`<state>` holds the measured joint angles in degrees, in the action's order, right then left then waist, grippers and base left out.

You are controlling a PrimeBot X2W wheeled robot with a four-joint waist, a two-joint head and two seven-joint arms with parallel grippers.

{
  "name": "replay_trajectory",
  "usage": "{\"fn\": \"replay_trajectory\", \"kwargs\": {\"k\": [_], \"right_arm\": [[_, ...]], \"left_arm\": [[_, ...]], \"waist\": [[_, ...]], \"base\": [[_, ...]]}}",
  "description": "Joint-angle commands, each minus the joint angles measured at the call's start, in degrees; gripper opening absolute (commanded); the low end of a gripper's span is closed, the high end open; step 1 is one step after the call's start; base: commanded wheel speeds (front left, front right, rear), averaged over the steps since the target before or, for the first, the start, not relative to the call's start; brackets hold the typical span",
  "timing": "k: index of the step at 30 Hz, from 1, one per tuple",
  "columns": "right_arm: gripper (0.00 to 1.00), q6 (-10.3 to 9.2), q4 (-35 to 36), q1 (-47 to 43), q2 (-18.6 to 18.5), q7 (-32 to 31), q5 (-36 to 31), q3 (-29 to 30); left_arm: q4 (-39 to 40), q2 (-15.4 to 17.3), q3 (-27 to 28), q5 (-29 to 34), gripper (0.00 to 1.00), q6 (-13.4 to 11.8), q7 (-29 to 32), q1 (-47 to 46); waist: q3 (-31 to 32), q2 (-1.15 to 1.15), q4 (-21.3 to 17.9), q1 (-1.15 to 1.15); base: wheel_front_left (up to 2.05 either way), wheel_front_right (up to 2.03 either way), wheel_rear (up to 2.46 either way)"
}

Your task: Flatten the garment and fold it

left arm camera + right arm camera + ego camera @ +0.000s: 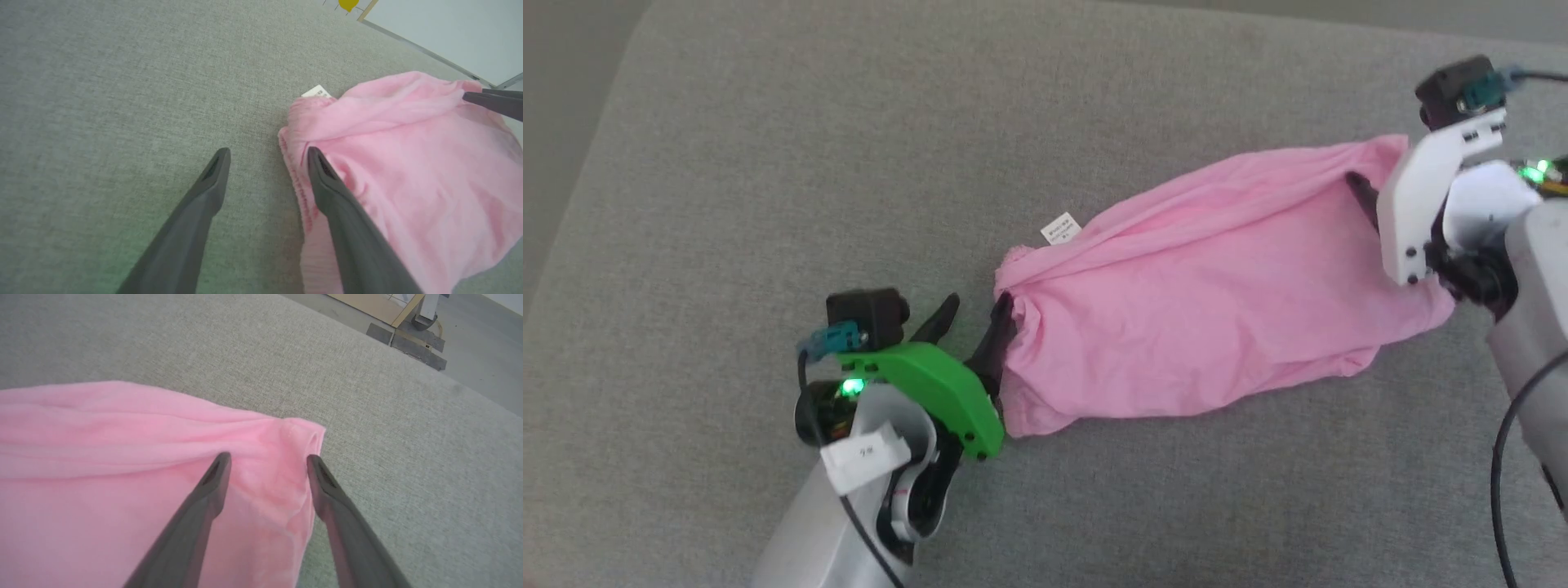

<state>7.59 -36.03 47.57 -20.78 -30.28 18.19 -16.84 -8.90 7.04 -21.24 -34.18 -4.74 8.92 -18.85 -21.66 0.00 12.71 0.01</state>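
- Your pink garment (1209, 302) lies bunched up on the grey surface (768, 163), from the middle toward the right side
- Your left fingers (990, 347) are spread, one right against its left end
- Your right fingers (1362, 194) are spread over its right end

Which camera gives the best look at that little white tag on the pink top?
The head view: the tag lies whole at the top's edge. The left wrist view catches just a corner of it; the right wrist view faces the top's other end.
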Motion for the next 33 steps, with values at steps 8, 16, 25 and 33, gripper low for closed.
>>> {"fn": "replay_trajectory", "kwargs": {"k": [8, 16, 25, 33], "right_arm": [[1.00, -0.10, 6.79, -12.01, -0.11, 10.89, 3.69, 6.03], [1.00, -0.10, 20.32, -28.57, 6.74, 21.86, 0.46, 17.79], [1.00, -0.10, 31.28, -41.17, 16.14, 28.03, -4.79, 21.56], [1.00, -0.10, 33.79, -44.12, 17.79, 28.66, -5.04, 20.50]], "left_arm": [[5.92, 3.00, -0.21, 0.86, 1.00, 0.13, -3.50, 8.77], [5.39, 3.34, -2.70, 2.43, 1.00, -0.11, -4.78, 13.23], [-2.52, 3.11, -2.65, 4.04, 1.00, -3.40, -3.67, 11.53], [-7.88, 2.32, -2.14, 3.15, 1.00, -5.97, 0.68, 8.88]], "waist": [[12.17, 0.00, -3.19, -0.01], [15.19, 0.00, -5.07, -0.01], [14.74, 0.00, -9.22, -0.01], [13.70, 0.00, -12.11, -0.01]], "base": [[0.00, 0.00, 0.00], [0.00, 0.00, 0.00], [0.00, 0.00, 0.00], [0.00, 0.00, 0.00]]}}
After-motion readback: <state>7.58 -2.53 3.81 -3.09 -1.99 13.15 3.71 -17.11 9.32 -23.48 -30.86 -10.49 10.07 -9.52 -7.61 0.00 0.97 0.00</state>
